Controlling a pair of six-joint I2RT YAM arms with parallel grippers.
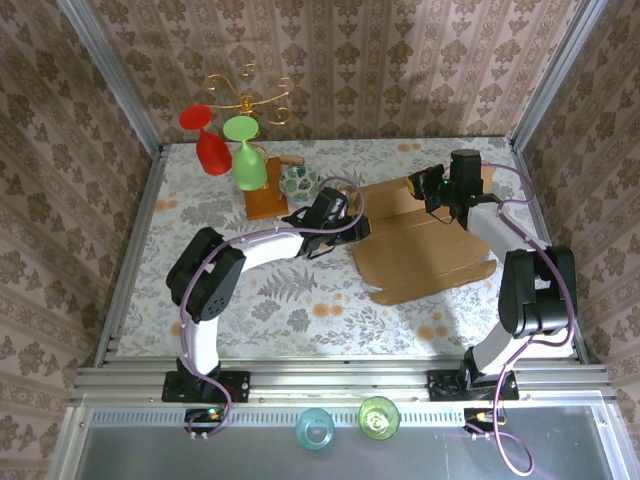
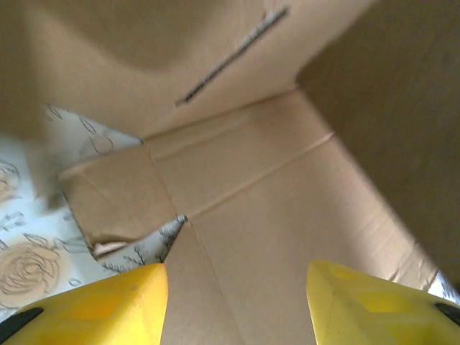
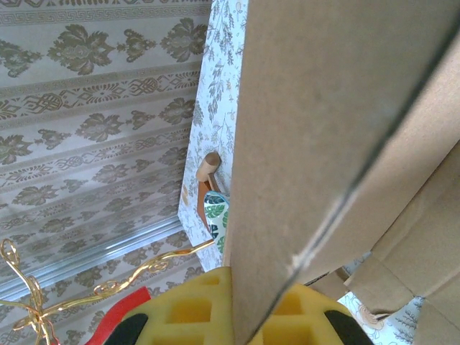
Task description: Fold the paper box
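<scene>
Cardboard in plain tan, the paper box (image 1: pixel 425 262) lies on the right half of the floral table (image 1: pixel 180 215), mostly flat with its far panel raised. The right gripper (image 1: pixel 432 190) sits at that panel, and the left gripper (image 1: pixel 350 228) at the box's left edge.

From the left wrist, the yellow fingers (image 2: pixel 108 302) stand spread with nothing between them, over a crease beside a side flap (image 2: pixel 115 194), probably lined up to take it.

From the right wrist, the pads (image 3: pixel 180 309) are pressed onto an upright panel edge, pinching it, seemingly to hold that wall up.
</scene>
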